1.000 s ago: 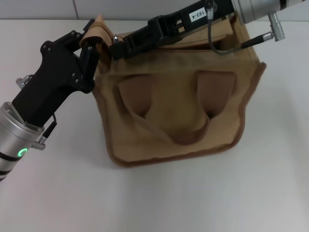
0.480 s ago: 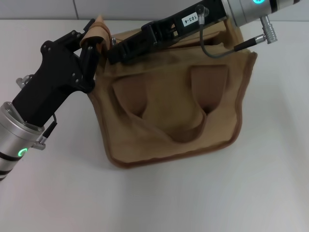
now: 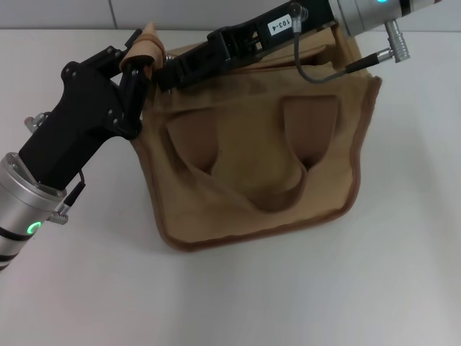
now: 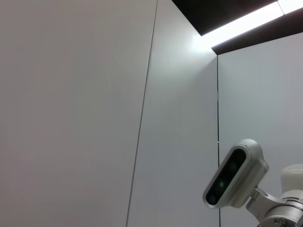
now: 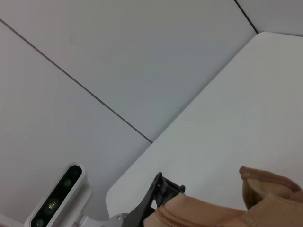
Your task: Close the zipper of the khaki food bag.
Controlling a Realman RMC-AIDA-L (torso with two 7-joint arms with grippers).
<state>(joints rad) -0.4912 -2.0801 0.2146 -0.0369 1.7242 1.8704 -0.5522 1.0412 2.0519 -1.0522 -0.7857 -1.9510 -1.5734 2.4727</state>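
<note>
Bag (image 3: 259,151): lies on the white surface (image 3: 403,274), under both tools, same spot as half a second ago.
Left tool (image 3: 135,66): still pinches the bag's top corner flap.
Right tool (image 3: 167,74): has slid a bit closer to the left tool, along the zipper; its grip is hidden.
Zipper: hidden behind the right arm.

Left gripper (image 3: 137,66) angles up from the lower left with jaws clamped; right gripper (image 3: 167,74) reaches across toward it.

A lab: bare white table (image 3: 403,274), plain panelled walls (image 4: 71,94)
</note>
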